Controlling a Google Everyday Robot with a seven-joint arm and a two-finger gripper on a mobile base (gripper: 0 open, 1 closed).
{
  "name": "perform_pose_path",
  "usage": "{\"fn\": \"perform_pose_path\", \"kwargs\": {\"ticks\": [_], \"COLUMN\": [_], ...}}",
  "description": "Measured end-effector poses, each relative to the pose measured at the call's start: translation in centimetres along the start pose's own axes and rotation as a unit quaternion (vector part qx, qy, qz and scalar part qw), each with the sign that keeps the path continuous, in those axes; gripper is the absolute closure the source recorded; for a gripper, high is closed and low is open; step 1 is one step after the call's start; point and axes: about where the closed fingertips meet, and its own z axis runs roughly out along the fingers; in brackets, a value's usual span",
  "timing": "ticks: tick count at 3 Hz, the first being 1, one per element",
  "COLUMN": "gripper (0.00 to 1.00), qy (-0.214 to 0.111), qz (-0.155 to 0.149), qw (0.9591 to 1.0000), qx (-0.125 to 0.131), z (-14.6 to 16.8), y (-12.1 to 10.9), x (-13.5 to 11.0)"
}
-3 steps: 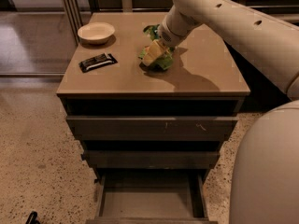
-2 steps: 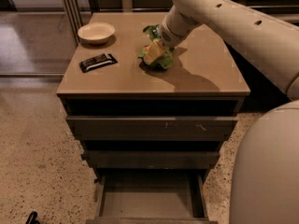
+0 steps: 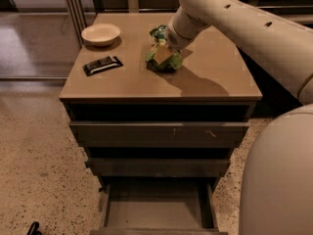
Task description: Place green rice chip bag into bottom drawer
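The green rice chip bag (image 3: 157, 62) lies crumpled on the brown cabinet top (image 3: 210, 82), right of centre toward the back. My gripper (image 3: 164, 54) comes down from the upper right on the white arm and is shut on the bag, covering its middle. The bag still appears to rest on the top. The bottom drawer (image 3: 156, 213) is pulled out toward me at the cabinet's foot, and its inside looks bare.
A white bowl (image 3: 100, 33) stands at the back left of the top, and a small black wrapped bar (image 3: 102, 65) lies in front of it. Two upper drawers (image 3: 159, 133) sit slightly out. My white body (image 3: 279, 180) fills the lower right. Speckled floor lies to the left.
Almost nothing has changed. The gripper and the bag stay at the same spot on the cabinet top.
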Motion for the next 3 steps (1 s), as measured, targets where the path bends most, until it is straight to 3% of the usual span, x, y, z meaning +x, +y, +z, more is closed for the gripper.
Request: {"fn": "perform_pose_path", "kwargs": {"ticks": [1, 2, 3], "gripper": [1.0, 1.0, 1.0], "qy": [0.0, -0.005, -0.06], "qz": [0.0, -0.007, -0.022], "qw": [1.0, 0.9999, 0.9977], "qx": [0.0, -0.005, -0.024], "z": [0.0, 0.1, -1.9], "y": [0.0, 0.1, 0.3], "x": [0.0, -0.1, -1.0]}}
